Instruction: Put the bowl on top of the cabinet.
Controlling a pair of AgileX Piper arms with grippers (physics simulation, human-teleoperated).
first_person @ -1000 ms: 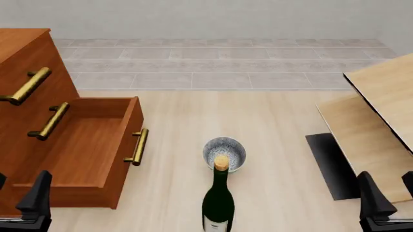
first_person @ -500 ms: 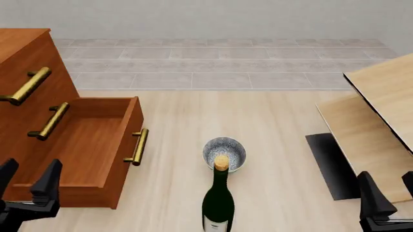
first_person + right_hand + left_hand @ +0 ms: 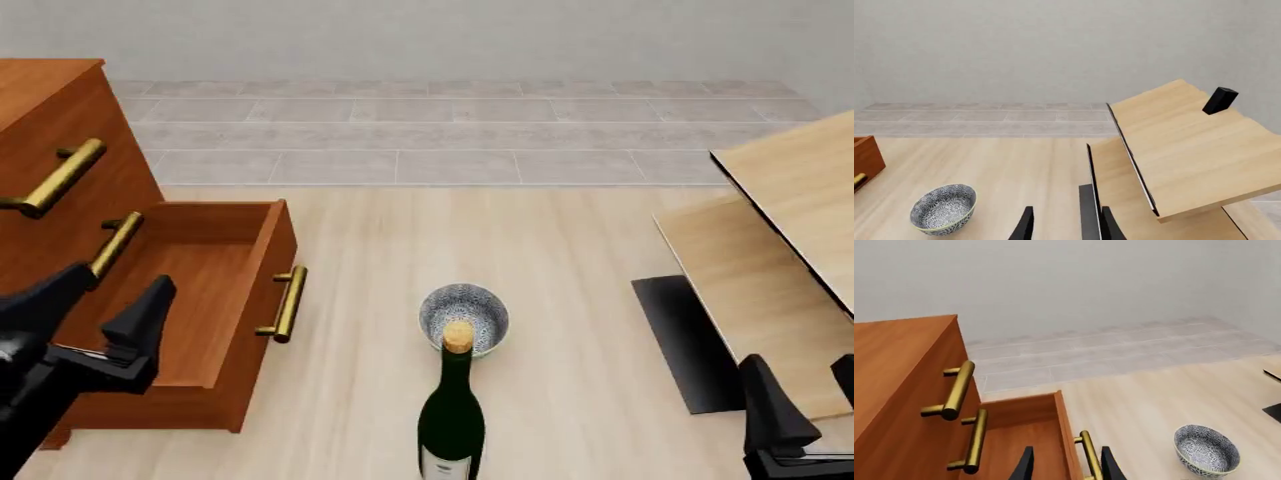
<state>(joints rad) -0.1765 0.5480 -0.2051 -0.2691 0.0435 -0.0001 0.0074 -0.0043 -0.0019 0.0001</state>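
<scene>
Speckled grey-white bowl [image 3: 465, 318] sits upright on the light-wood surface [image 3: 561, 260], just behind the dark green wine bottle [image 3: 451, 420] whose cork overlaps the bowl's near rim in the front view; whether they touch, cannot tell; bowl empty, nothing gripping it; reddish-brown cabinet [image 3: 54, 110] stands at far left, well apart from the bowl, its lower drawer [image 3: 200, 290] pulled open, brass bar handles [image 3: 56, 178] on the fronts; left gripper [image 3: 100, 305] hovers over the open drawer, fingers spread apart and holding nothing; in the left wrist view the two black fingertips [image 3: 1025, 466] straddle the drawer's front edge and handle; right gripper [image 3: 807, 410] low at the right corner, beside the pale light-wood tables [image 3: 787, 190], fingers parted, empty; small black block [image 3: 1219, 100] rests on the upper table in the right wrist view.
</scene>
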